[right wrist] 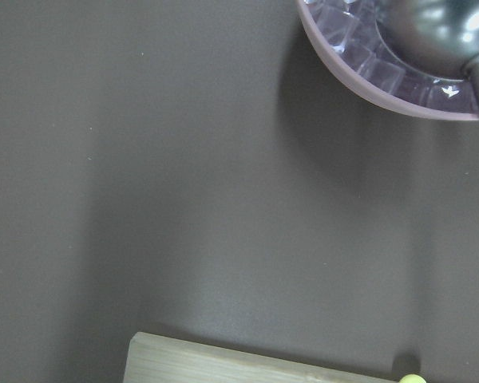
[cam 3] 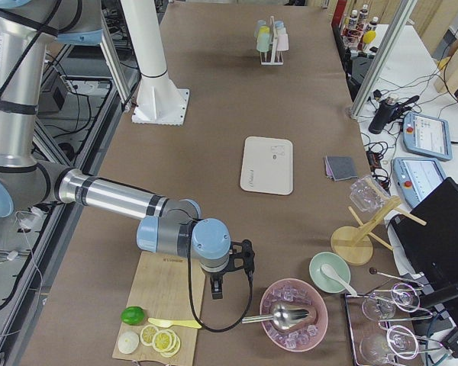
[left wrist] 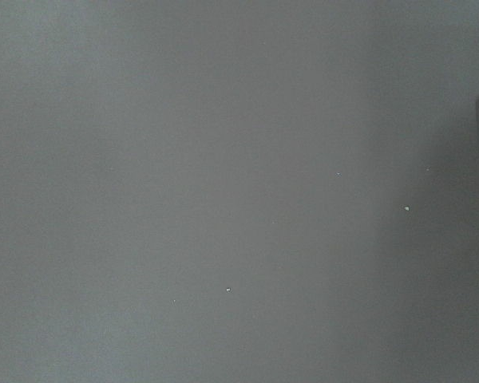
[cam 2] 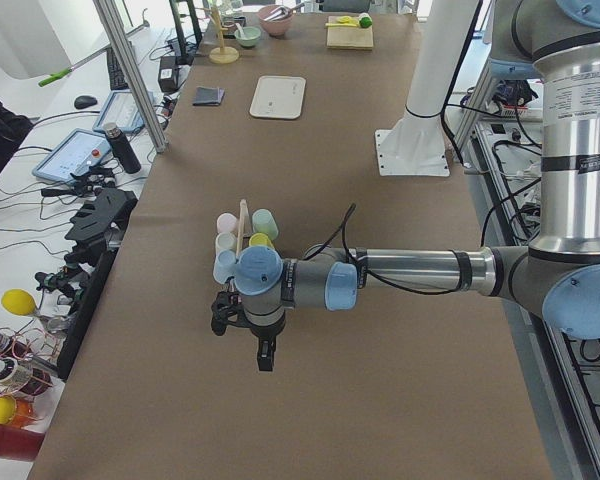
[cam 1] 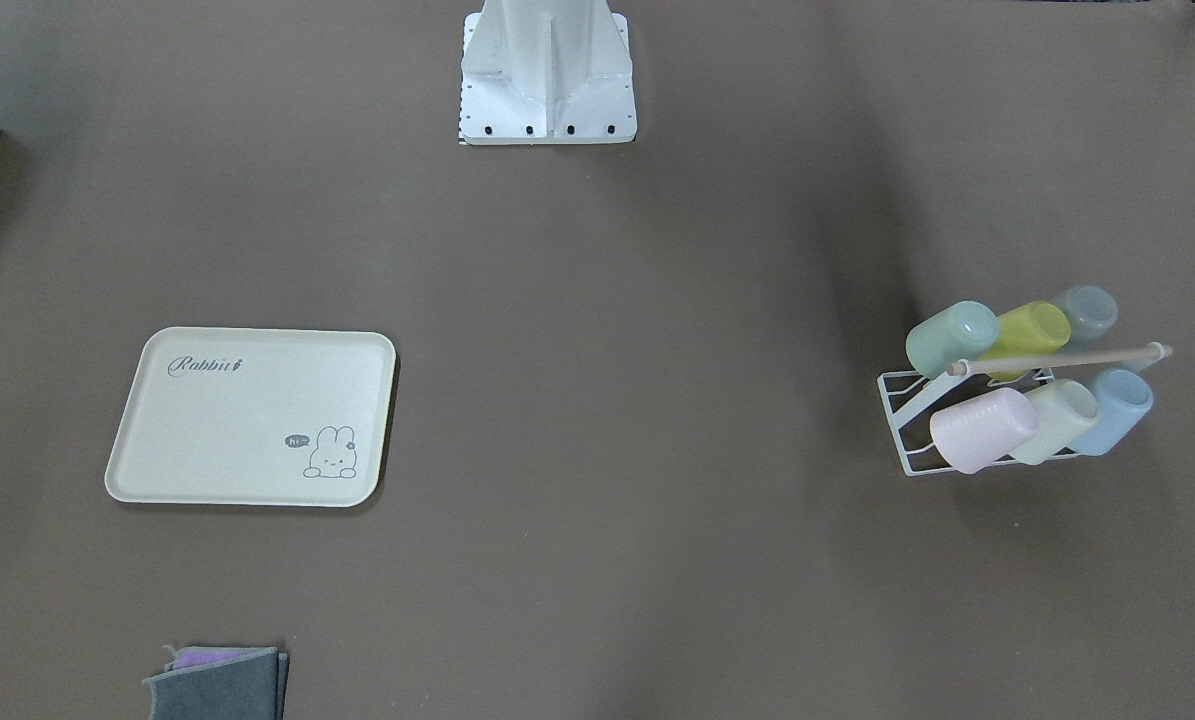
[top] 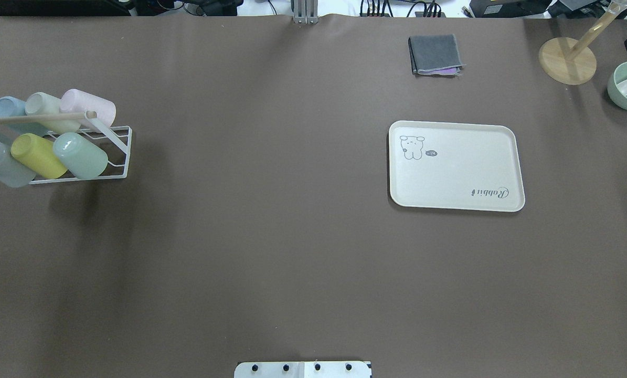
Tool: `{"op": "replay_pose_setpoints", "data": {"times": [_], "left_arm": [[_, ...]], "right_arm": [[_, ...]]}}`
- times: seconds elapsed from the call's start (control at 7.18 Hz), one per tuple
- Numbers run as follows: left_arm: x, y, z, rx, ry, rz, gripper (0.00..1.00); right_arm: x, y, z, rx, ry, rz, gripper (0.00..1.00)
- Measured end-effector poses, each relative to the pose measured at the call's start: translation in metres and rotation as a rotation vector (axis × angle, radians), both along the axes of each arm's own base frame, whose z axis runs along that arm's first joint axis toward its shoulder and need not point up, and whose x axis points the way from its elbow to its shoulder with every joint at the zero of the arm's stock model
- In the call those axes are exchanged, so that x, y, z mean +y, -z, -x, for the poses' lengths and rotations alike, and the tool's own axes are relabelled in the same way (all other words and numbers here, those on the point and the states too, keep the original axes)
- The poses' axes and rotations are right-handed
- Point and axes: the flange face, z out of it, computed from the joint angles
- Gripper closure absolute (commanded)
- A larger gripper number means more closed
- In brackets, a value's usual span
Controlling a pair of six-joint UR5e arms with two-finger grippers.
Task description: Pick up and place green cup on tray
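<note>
- Room to move is generous: a broad bare stretch of brown table point(top: 271, 210) separates the white wire rack point(top: 119, 152), near the table's left end, from the tray point(top: 460, 173) on the robot's right half.
- Tray lies flat, nothing on it, with its long side running across the table. A folded grey cloth point(top: 434, 54) sits beyond it, near the far edge and well apart.
- Green cup point(top: 80, 155) is parked on the rack, in the row nearer the robot, at the end closest to mid-table.
- It sits just beside the yellow-green cup point(top: 38, 156), and that side is crowded; the mid-table side has only the rack's wire frame.
- A wooden rod point(top: 30, 118) runs above the rack between the two rows of cups.
- Its long axis is tilted rather than upright: the round closed end points up and the other end sits down in the rack.
- Left gripper point(cam 2: 264, 355) hangs over bare table near the rack, on the side away from the tray; its wrist view shows only table cover, and I cannot tell how its fingers stand.
- Right gripper point(cam 3: 217, 288) hovers at the far right end between a wooden cutting board point(cam 3: 164, 297) and a pink bowl of ice point(cam 3: 262, 309); its fingers' state cannot be told either.
</note>
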Motion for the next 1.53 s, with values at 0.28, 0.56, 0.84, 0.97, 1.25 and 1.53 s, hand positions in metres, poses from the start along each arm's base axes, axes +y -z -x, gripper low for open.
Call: {"op": "replay_pose_setpoints", "data": {"times": [0.28,0.56,0.84,0.97,1.25,1.53], "left_arm": [[-0.001,0.012,0.0,-0.001,0.002,-0.02,0.02],[0.034,0.027,0.001,-0.002,0.003,-0.035,0.02],[0.072,0.044,0.001,-0.002,-0.002,-0.056,0.02],[0.076,0.059,-0.001,-0.001,-0.008,-0.082,0.02],[0.073,0.099,-0.023,-0.001,-0.068,-0.162,0.02],[0.075,0.127,-0.053,0.005,-0.146,-0.214,0.02]], "right_arm": [[-0.023,0.016,0.02,-0.061,-0.067,0.065,0.0],[-0.059,0.05,0.079,-0.096,-0.118,0.104,0.0],[-0.101,0.1,0.155,-0.143,-0.145,0.141,0.0],[-0.122,0.128,0.19,-0.159,-0.14,0.146,0.0],[-0.145,0.16,0.25,-0.145,-0.105,0.093,0.0],[-0.159,0.142,0.294,-0.137,-0.078,0.031,0.0]]}}
